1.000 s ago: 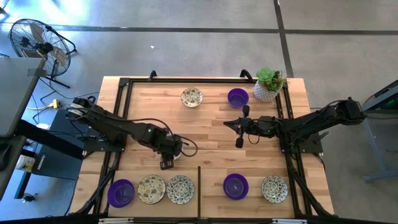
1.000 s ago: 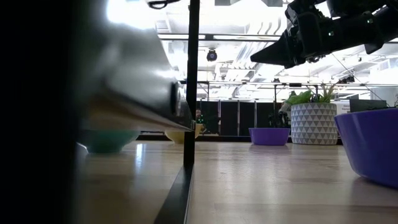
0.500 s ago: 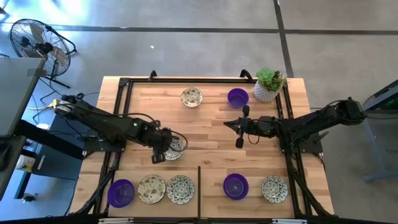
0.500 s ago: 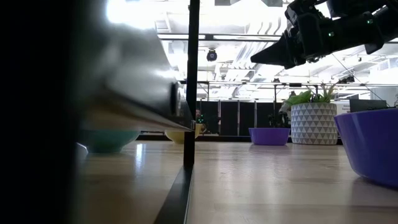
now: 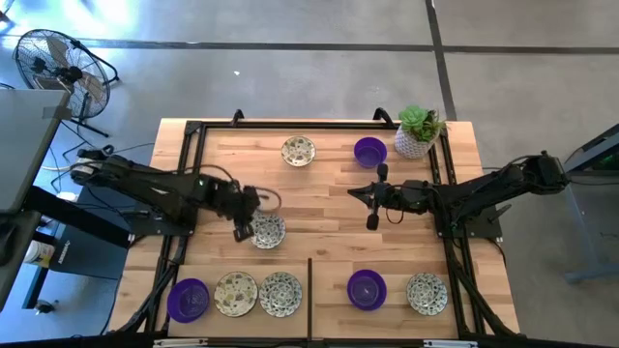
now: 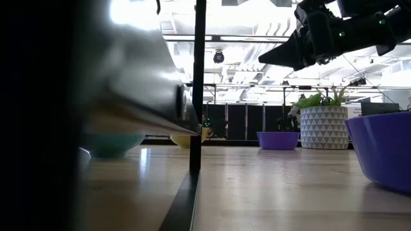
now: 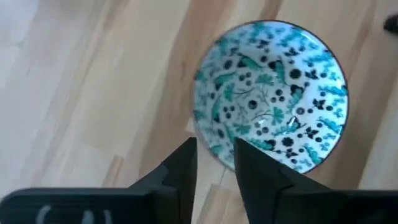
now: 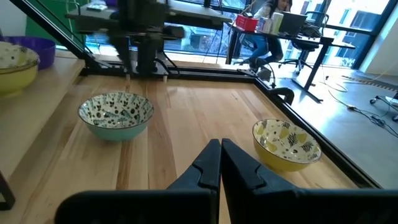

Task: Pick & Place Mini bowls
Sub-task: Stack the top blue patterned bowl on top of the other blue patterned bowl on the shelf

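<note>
Patterned bowl [image 5: 268, 230] sits upright mid-table, mouth up, round, no long axis. My left gripper [image 5: 242, 228] stands beside its rim, jaws narrowed, grasping nothing. Right gripper [image 5: 370, 206] clenched, empty.

You see two dark, slender jointed arms, each with black cable looped loosely along its links. The left gripper [image 7: 214, 171] ends in two flat, matte black fingers [image 7: 180, 165] with squared tips. The right gripper [image 8: 220, 158] carries matching black fingers, tapering from a broad black base.
</note>
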Action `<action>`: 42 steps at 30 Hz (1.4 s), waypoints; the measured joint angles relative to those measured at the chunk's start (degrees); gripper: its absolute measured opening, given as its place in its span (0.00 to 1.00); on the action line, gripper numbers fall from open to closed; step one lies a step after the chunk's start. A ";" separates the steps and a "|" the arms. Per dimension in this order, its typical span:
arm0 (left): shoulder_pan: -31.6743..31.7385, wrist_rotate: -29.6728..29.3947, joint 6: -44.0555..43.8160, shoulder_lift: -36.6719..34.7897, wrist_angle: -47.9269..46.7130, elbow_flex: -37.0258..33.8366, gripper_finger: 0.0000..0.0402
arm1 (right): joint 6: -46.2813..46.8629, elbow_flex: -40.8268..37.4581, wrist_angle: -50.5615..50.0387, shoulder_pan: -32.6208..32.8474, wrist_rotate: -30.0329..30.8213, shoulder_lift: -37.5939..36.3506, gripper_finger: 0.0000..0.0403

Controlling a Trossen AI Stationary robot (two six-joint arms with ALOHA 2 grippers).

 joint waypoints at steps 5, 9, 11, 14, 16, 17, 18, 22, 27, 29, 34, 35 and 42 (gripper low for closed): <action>8.02 12.96 -0.05 -1.72 5.04 -2.44 0.22 | 0.10 0.00 0.00 0.00 0.02 0.00 0.00; 9.23 12.90 1.77 -0.39 5.23 -2.48 0.28 | -0.27 0.00 -0.01 0.01 0.04 0.00 0.00; 9.23 11.08 2.10 0.94 5.63 -2.51 0.35 | -0.30 0.00 -0.07 0.00 0.02 0.00 0.00; 9.24 10.28 3.00 2.24 5.95 -2.52 0.47 | -0.32 0.00 -0.02 0.00 0.04 0.00 0.00; 9.24 11.02 3.39 3.22 5.27 -2.54 0.55 | -0.38 0.00 -0.02 0.00 0.02 0.00 0.00; 9.22 11.45 4.08 3.93 5.53 -2.53 0.58 | -0.35 0.00 -0.02 0.02 0.02 0.00 0.00; 9.22 11.27 4.68 4.79 5.61 -2.46 0.60 | -0.34 0.00 -0.03 0.00 0.02 0.00 0.00; 9.25 9.72 6.83 8.20 5.73 -2.54 0.60 | -0.30 0.00 -0.02 0.00 -0.09 0.00 0.00; 9.23 12.01 10.40 11.27 7.97 -2.46 0.48 | -0.34 0.00 -0.09 0.01 -0.06 0.00 0.00; 9.23 12.57 10.97 12.28 8.26 -2.52 0.42 | -0.34 0.00 -0.09 0.00 0.00 0.00 0.00; 9.24 13.43 12.30 15.01 10.20 -2.48 0.28 | -0.38 0.00 -0.40 0.00 0.00 0.00 0.00; 9.24 13.43 12.61 15.32 9.91 -2.48 0.25 | -0.39 0.00 -0.42 0.00 0.00 0.00 0.00; 9.92 15.16 15.78 14.76 9.43 -1.63 0.03 | -0.32 0.00 -0.44 0.01 0.02 0.00 0.00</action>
